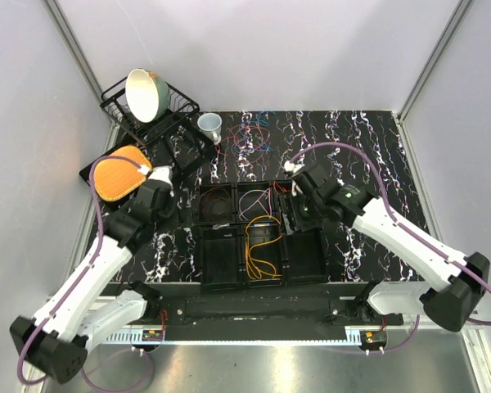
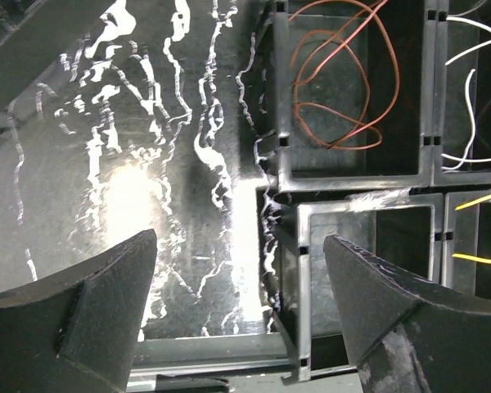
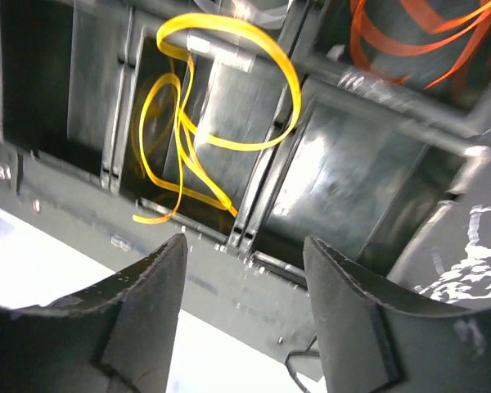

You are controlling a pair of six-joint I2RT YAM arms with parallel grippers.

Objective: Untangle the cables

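Observation:
A loose tangle of red, blue and purple cables (image 1: 250, 136) lies at the back of the table. A black six-compartment tray (image 1: 222, 260) holds an orange cable (image 1: 217, 205) at the back left, white cables at the back middle, red cables at the back right, and yellow cables (image 1: 262, 250) at the front middle. My left gripper (image 1: 180, 211) is open and empty by the tray's left edge (image 2: 352, 182); in the left wrist view the gripper (image 2: 239, 241) faces the bare table and the tray's left edge. My right gripper (image 1: 289, 213) is open and empty over the tray's right side; in the right wrist view the gripper (image 3: 244, 241) faces the yellow cable (image 3: 188, 106).
A black dish rack (image 1: 173, 115) with a tilted bowl (image 1: 146, 92) stands at the back left. A white cup (image 1: 211, 125) stands beside it. An orange oval pad (image 1: 119, 174) lies at the left edge. A black rail (image 1: 262, 307) runs along the near edge.

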